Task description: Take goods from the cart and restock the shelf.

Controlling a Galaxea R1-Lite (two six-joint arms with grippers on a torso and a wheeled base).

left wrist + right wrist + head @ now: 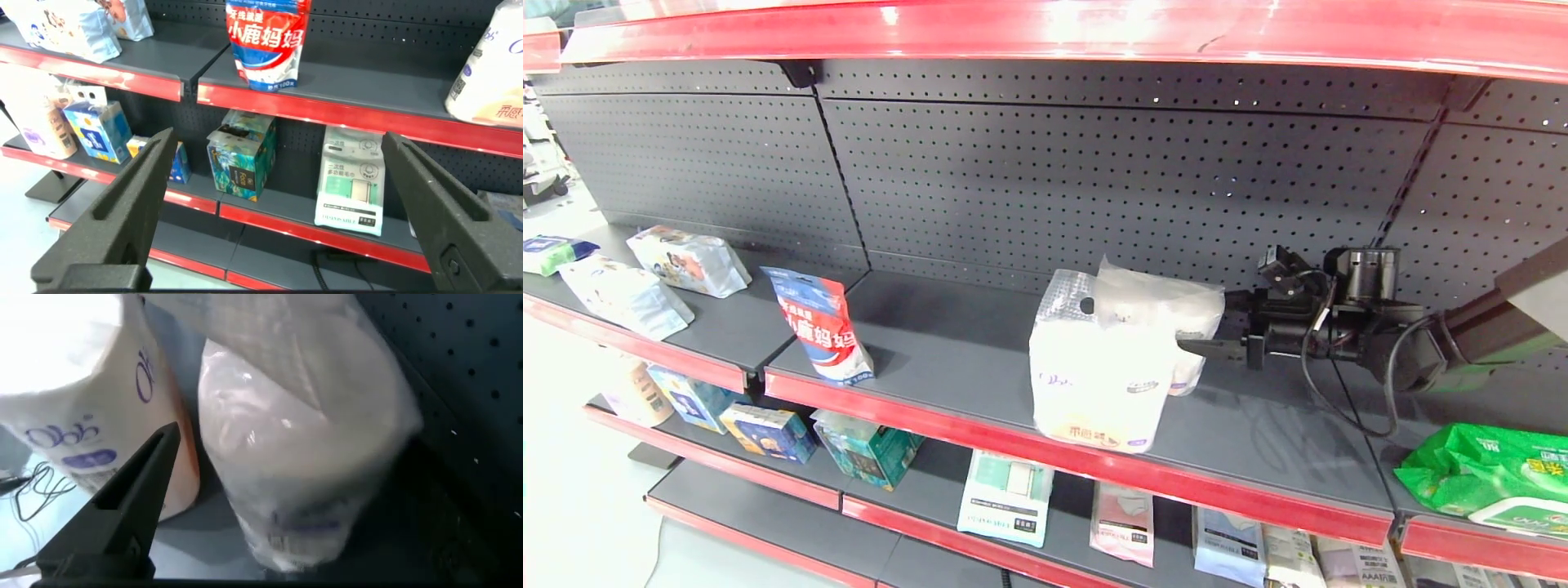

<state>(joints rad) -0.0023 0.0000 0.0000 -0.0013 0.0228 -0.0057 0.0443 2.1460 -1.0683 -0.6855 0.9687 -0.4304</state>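
White characters cross the red band of a blue-and-red pouch (pixel 821 327), standing at nine o'clock of the white tissue pack (pixel 1094 384), which carries purple lettering and an orange-printed base. At the tissue pack's four o'clock, a green wipes pack (pixel 1486 474) bears white characters.

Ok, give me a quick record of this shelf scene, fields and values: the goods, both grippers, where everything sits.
shelf: red-edged shelf with a black pegboard back
front pack: white tissue-roll pack, upright near the front edge
rear pack: clear-wrapped roll pack, close behind the front one
right gripper: right gripper at the rear pack's right side
left gripper: left gripper open, holding nothing, facing the lower shelves
other goods: red-and-blue pouch standing to the left; green wipes pack at far right
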